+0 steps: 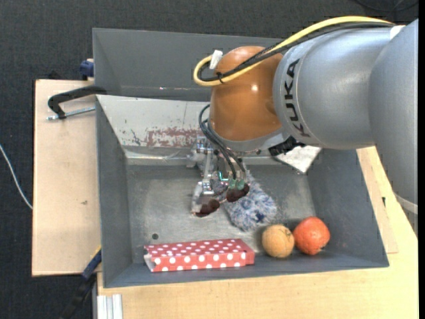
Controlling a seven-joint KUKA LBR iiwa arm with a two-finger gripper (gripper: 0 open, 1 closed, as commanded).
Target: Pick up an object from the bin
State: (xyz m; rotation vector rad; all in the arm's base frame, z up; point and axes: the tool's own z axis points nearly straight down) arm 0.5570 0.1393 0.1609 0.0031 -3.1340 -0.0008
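Overhead view of the grey metal bin [113, 198]. The arm enters from 3 o'clock, and its end effector [221, 199] stands low over the middle of the bin floor. It is released: its two dark fingertips [207, 207] are spread apart and nothing shows between them. A blue-and-white crumpled bundle [252, 209] lies just beside the end effector, at its 4 o'clock, with one fingertip at its upper edge; whether they touch cannot be told. A tan ball [277, 240] and an orange ball [311, 235] sit side by side at the bin's 5 o'clock. A red box with white dots [199, 254] lies along the 6 o'clock wall. A white scrap [298, 157] shows at 2 o'clock.
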